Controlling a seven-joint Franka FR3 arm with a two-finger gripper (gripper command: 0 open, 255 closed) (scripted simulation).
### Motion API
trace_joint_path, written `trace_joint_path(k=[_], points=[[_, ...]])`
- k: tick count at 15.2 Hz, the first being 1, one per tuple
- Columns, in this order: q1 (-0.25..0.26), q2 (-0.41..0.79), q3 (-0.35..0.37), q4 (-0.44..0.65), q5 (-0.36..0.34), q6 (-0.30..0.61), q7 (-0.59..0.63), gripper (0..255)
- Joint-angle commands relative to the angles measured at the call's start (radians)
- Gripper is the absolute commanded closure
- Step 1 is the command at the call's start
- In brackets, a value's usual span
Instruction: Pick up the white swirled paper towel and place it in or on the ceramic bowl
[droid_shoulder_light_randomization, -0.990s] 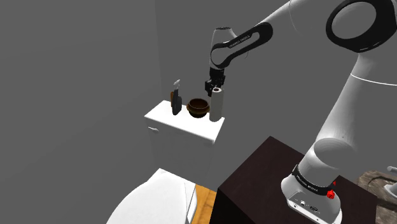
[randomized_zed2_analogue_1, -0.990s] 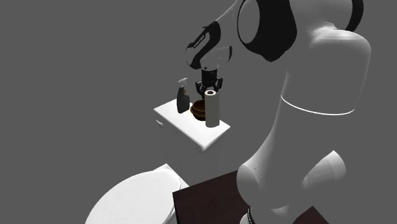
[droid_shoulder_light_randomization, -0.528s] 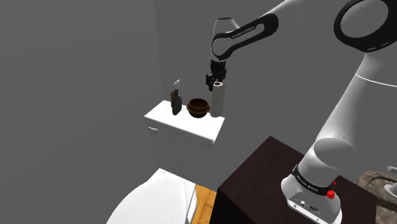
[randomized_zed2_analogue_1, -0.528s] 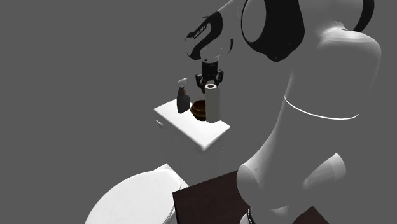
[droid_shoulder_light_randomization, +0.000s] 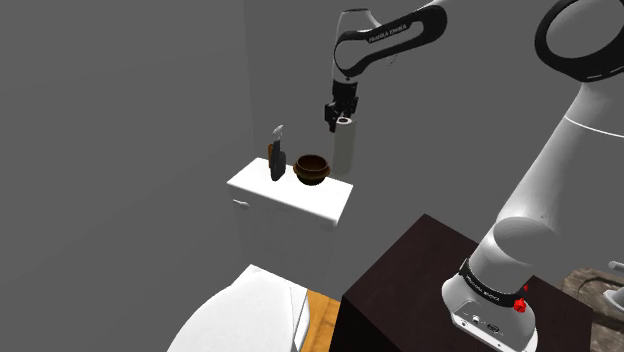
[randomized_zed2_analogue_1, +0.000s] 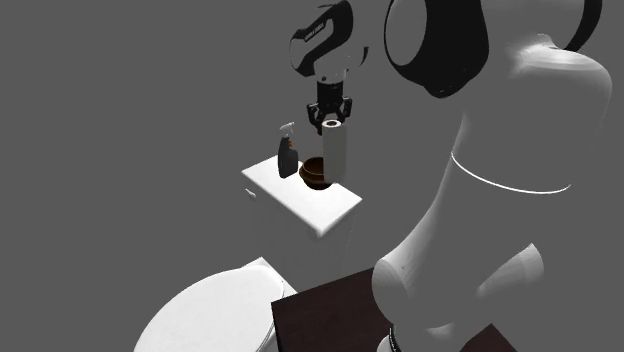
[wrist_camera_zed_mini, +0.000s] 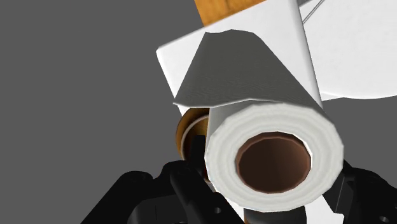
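A white paper towel roll (droid_shoulder_light_randomization: 343, 150) with a brown core hangs upright, lifted off the white toilet tank lid (droid_shoulder_light_randomization: 290, 190). My black gripper (droid_shoulder_light_randomization: 339, 120) is shut on its top end. In the second exterior view the paper towel roll (randomized_zed2_analogue_1: 334, 150) hangs under the gripper (randomized_zed2_analogue_1: 331, 118), just beside and above the brown bowl (randomized_zed2_analogue_1: 313, 172). The bowl (droid_shoulder_light_randomization: 311, 168) stands on the tank lid, to the shoulder view's left of the roll. Seen from the wrist, the roll's end (wrist_camera_zed_mini: 273, 153) sits between the fingers, and the bowl's rim (wrist_camera_zed_mini: 189, 130) peeks out beside it.
A dark spray bottle (droid_shoulder_light_randomization: 275, 153) stands on the tank lid next to the bowl, on the side away from the roll. Below are the white toilet lid (droid_shoulder_light_randomization: 235, 320) and my dark stand (droid_shoulder_light_randomization: 420, 290). A grey wall rises right behind the tank.
The gripper has risen with the paper towel roll in it. The roll, which stood on the tank lid a second ago, now hangs above it. Bowl and bottle have not moved.
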Motion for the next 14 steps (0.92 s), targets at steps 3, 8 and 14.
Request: trace_joint_path(k=[3,8,14], points=[[0.000,-0.012,0.000,0.039,0.002,-0.051,-0.004,255],[-0.002,0.086,-0.002,0.232,0.004,-0.146,-0.014,255],[-0.006,0.335,-0.005,0.674,0.008,-0.338,-0.032,255]])
